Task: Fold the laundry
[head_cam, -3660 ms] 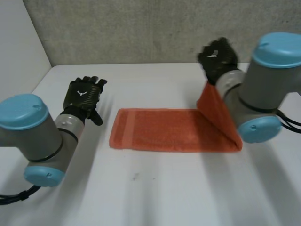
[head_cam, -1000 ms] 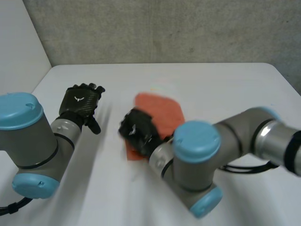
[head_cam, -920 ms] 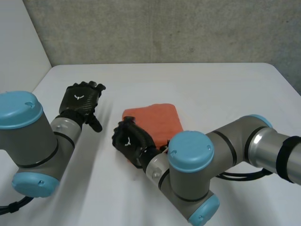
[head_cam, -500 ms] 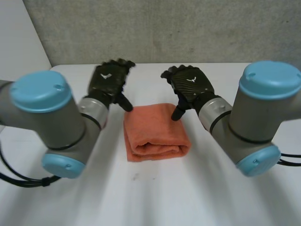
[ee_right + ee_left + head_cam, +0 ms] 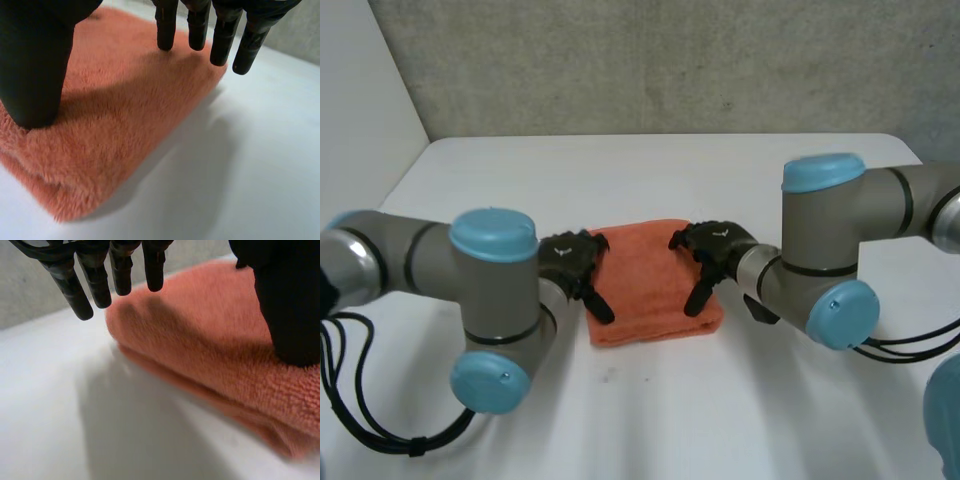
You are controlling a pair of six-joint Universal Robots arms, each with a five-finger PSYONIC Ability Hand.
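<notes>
- The towel (image 5: 655, 285), orange and folded into a thick pad, lies flat near the middle of the table (image 5: 650, 420), between the 2 hands.
- The left hand (image 5: 570, 262) sits at the pad's left edge, unclenched. Its fingers (image 5: 95, 282) are straight and apart, with the tips just over the far corner; I cannot tell whether they touch. Its thumb (image 5: 290, 310) presses down on the top layer. Nothing is pinched.
- The right hand (image 5: 715, 250) mirrors it at the right edge. Straight fingers (image 5: 222, 37) spread over the far corner and the thumb (image 5: 35, 70) pushes into the pile. It grips nothing either.
- The task looks nearly finished. This reads as a flattening or squaring-up press on the folded pad.
- Risk 1: the thumbs sink into the nap. If either hand lifts at a slant or drags sideways, the terry could catch and peel the top layer open.
- Risk 2: uneven pressing. If 1 hand pushes inward harder than the other, the pad could slide or skew on the smooth table, and the stacked edges would come out of line.
- Risk 3: in the left wrist view the pad's side shows layers stacked loosely. Thick terry tends to spring, so the fold may puff up or roll open once the pressure goes.
- Risk 4: fingertips near the far corners could hook an edge on the way out if they curl.
</notes>
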